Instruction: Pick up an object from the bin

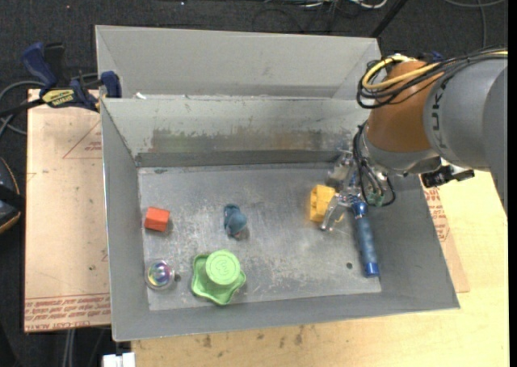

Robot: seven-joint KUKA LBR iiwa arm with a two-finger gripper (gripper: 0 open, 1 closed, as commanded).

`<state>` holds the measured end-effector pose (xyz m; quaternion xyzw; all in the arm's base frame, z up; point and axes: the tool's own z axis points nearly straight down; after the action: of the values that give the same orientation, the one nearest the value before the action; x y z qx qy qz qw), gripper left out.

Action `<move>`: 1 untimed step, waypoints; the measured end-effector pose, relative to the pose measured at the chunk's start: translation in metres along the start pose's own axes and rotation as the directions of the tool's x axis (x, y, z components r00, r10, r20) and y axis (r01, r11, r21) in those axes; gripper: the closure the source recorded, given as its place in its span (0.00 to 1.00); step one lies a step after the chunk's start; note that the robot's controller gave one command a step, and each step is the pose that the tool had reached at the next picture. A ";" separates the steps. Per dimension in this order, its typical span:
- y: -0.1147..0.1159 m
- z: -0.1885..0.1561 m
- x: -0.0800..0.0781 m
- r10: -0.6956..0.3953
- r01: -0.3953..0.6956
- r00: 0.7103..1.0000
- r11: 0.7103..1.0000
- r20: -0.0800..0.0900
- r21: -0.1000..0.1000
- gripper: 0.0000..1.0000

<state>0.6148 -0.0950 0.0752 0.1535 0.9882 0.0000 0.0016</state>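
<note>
Gripper [333,216] hangs low over the floor of the bin [275,264], right of centre, w/ its tip touching or just beside a small yellow block [321,202]. That block is prob. the obj. to be taken, since it's the closest thing on that side of the tool. Can't tell if the claw is wide or narrow, nor whether the block is actually inside it, as metal parts & cables crowd together there. The arm [452,115] comes in over the bin's right wall, which fits w/ working this right half of the floor.

Blue pen [365,246] lies just beside the gripper toward the right wall, running lengthwise toward the near edge. It's close enough that a lift could nudge it, at a guess.

Other contents sit well apart, toward the left:
- red-orange cube [157,220] nr the left wall
- small blue lump [235,221] approx. mid-floor
- green scalloped lid [217,277] & shiny little ball [161,275] by the near-left corner

All lie loose, none stacked, so the block should come up alone
</note>
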 end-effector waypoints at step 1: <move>-0.003 -0.001 0.007 0.093 -0.093 0.996 0.996 0.012 -0.004 0.00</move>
<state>0.6075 -0.0959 0.0764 0.1990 0.9800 0.0006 0.0080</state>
